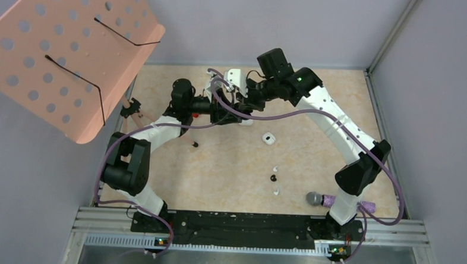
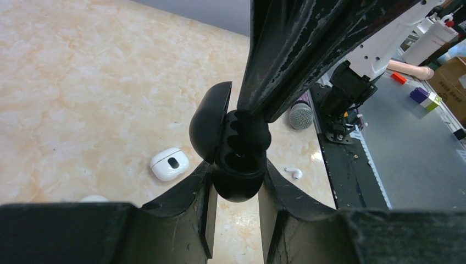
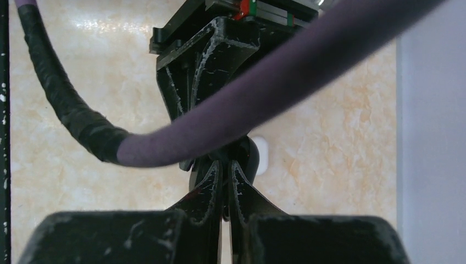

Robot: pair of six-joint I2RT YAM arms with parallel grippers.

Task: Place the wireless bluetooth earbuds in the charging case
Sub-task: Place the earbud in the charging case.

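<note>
Left pincer [image 2: 236,177] is clamped on the black charging case [image 2: 233,157], squeezing its lower body from both sides. The lid is flipped open to the left and the sockets face the cam. The case is held up off the surface [image 1: 229,167], at the far-middle where both arms meet.

Right pincer [image 3: 225,171] comes in from above w/ its fingers pressed together, and the tips sit right at the case's open mouth. We can't tell if a bud is pinched between them, as the tips hide it. A purple cable [image 3: 275,93] sweeps across the right wrist view.

Down on the surface, a white case [image 2: 169,164] lies closed, near the held case and to the right of it in the top view. Nearer the arm bases we've got a short line of loose buds: white earbud [image 1: 275,169], black earbud [image 1: 273,178] just beside it, then a second white bud [image 1: 276,191]. All are well apart from the black case. The mic [image 1: 320,199] lies by the right arm's base.
</note>
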